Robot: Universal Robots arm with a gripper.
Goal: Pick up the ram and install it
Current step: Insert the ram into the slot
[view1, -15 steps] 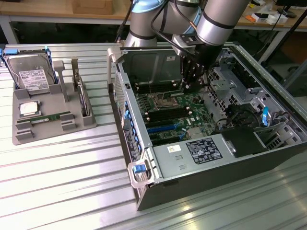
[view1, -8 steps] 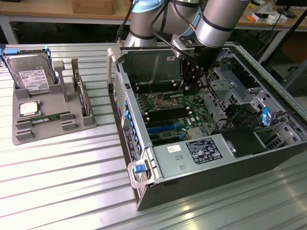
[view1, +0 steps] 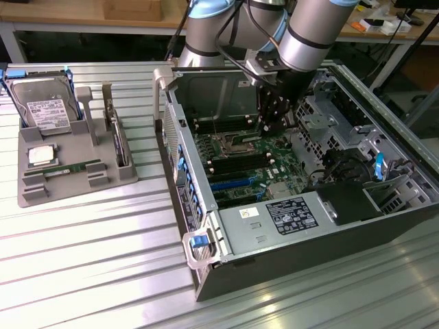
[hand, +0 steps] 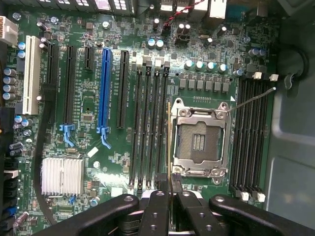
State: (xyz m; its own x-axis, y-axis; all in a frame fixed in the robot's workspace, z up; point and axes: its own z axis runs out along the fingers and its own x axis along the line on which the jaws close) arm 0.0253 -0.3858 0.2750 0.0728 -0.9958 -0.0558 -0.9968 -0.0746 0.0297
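The ram, seen edge-on in the wrist view, is clamped upright between the closed fingers of the gripper, hanging over the motherboard beside the empty processor socket and the dark memory slots. In the exterior view the gripper hangs inside the open computer case on the table, well apart from the grey tray holding the hard drive.

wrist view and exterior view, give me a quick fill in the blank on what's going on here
1. The fingers are ____ on the ram.
2. The processor socket on the motherboard is ____.
3. The grey tray lies to the exterior view's ____ of the computer case.

Missing words: shut; empty; left
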